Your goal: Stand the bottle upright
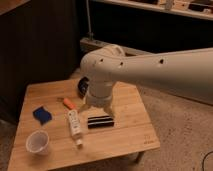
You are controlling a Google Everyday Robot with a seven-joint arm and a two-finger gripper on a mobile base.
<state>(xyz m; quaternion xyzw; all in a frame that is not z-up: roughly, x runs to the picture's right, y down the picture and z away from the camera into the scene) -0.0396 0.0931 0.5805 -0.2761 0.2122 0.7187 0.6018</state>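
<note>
The small white bottle (75,125) lies on its side on the wooden table (130,135), left of centre, with its capped neck pointing toward the front edge. My gripper (98,111) hangs under the big white arm, just right of the bottle and apart from it. Its two white fingers (86,105) are spread open with nothing between them. It hovers well above and behind a black rectangular object (100,121).
A round white cup (38,141) stands at the front left. A blue block (42,114) lies at the left. An orange marker-like stick (68,103) lies behind the bottle. A dark round object (81,86) sits behind the arm. Dark furniture stands behind the table.
</note>
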